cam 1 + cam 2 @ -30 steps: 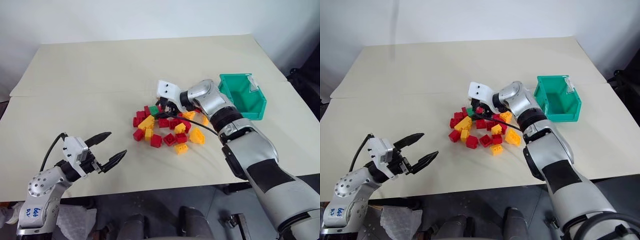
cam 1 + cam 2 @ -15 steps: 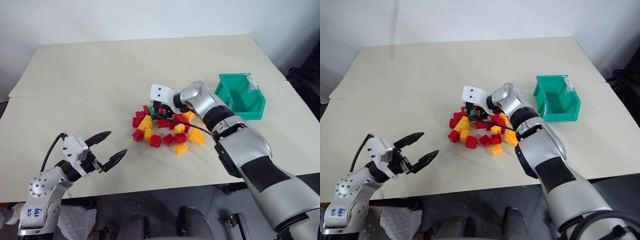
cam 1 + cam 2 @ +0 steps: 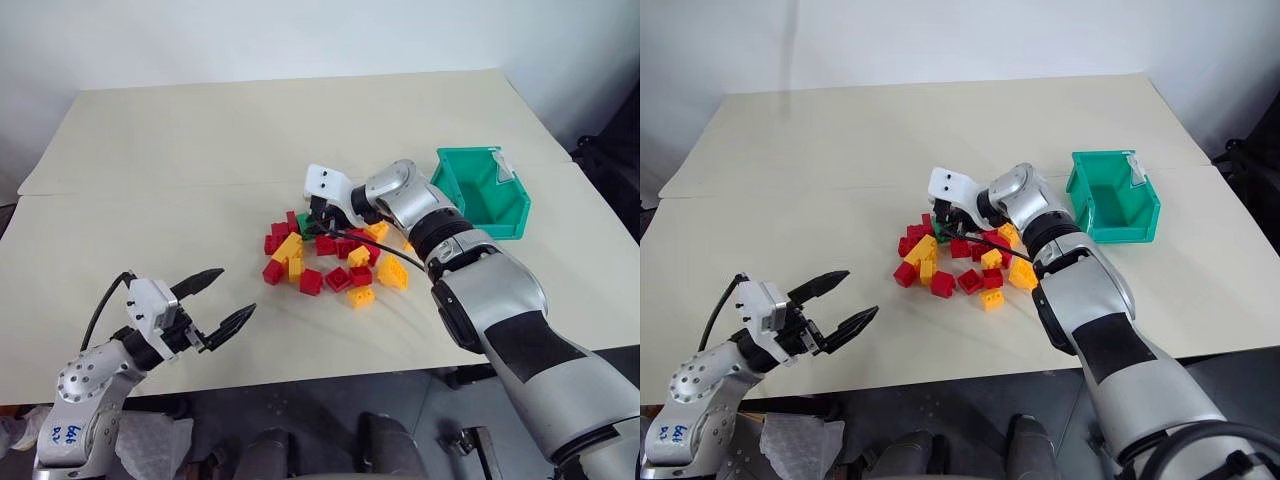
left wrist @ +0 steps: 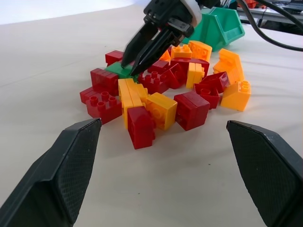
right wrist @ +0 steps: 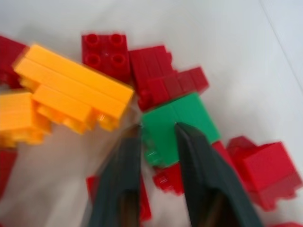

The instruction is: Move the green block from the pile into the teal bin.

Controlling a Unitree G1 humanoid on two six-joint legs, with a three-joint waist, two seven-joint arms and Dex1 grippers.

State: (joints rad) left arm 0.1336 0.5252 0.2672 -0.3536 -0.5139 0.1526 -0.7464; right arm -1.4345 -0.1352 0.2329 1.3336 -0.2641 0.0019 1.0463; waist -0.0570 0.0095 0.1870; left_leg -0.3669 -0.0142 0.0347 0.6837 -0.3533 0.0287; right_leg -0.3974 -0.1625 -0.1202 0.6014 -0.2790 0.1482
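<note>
Right hand (image 5: 158,137) is closing at the green block (image 5: 177,124) in the pile (image 3: 335,260); left hand (image 3: 222,302) hangs open

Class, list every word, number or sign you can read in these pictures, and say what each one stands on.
Nothing can be quoted with confidence.
White label on the bin: too small to tell if it carries text.
Blue handwriting on the left arm: a few characters, too small to read.
Bricks: no lettering visible.
</note>
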